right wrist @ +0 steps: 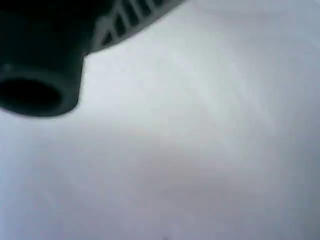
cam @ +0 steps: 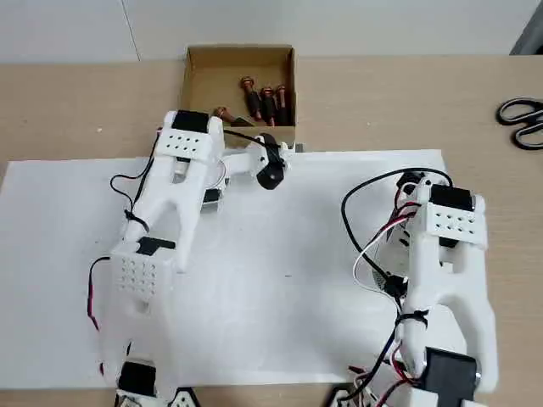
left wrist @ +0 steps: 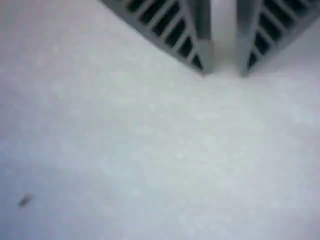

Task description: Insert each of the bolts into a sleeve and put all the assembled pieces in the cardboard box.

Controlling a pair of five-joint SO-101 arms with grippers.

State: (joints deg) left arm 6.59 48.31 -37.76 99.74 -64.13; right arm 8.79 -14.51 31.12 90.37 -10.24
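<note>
Bolt-and-sleeve pieces (cam: 265, 102) are lying inside the cardboard box (cam: 199, 72), toward its 3 o'clock side; the box is sitting at 12 o'clock on the table. I'm judging them small, stiff, dense metal, smooth and prone to rolling, so I'd be pinching across the sleeve's middle. My left pincer (left wrist: 225, 67) is hovering slightly parted just over the white sheet (cam: 297, 254), pinching nothing. I can't tell the state of my right pincer (right wrist: 130, 20). Scissors (cam: 522, 119) are lying at 2 o'clock.
</note>
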